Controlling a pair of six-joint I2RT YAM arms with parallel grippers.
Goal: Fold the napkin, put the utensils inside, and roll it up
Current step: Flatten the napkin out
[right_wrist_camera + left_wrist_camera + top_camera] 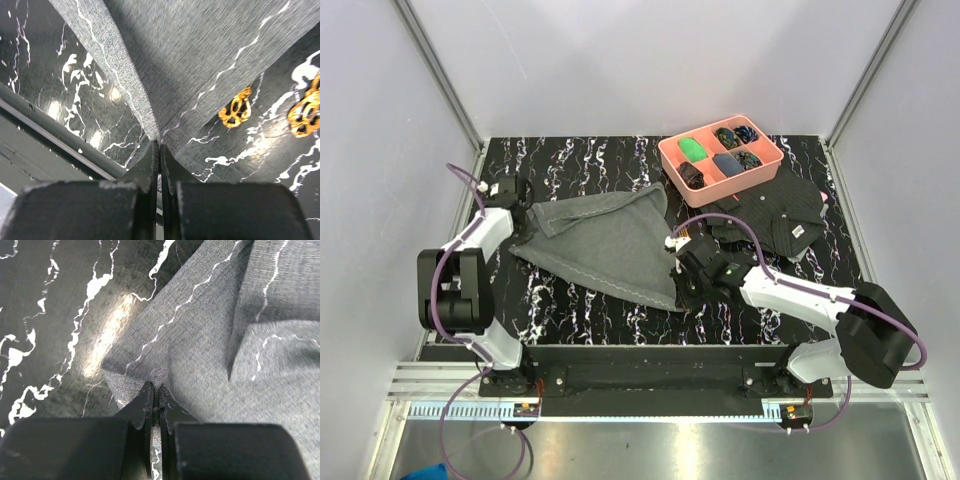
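Right wrist view puts the right claw (159,145) at the nearest corner of the napkin (200,55). Its two black jaws are pressed together with the tip of the grey cloth pinched between them. From that tip the fabric fans away as a taut wedge, and one hemmed edge is turned up along its left side. At the napkin's right edge the utensils (235,107) show only as two ornate gold openwork ends lying on the table (75,100). I cannot tell spoon from fork.

Left wrist view shows the left claw (156,387) at the napkin's left corner. Its jaws are closed on a small bunched fold of the fine woven cloth, which is soft and creased and crossed by thin pale wavy lines. The glossy black tabletop with white marble veins lies bare just left of the napkin.

From the top camera the napkin is a rough grey triangle spread between the two claws, its long edge running from the left corner to the near right corner. Beyond the napkin's right side lies a crumpled black patterned cloth (780,215) with a white tag. Farther off, past the napkin's far right corner, sits a pink tray (668,155) with rounded corners and small compartments of dark and green items
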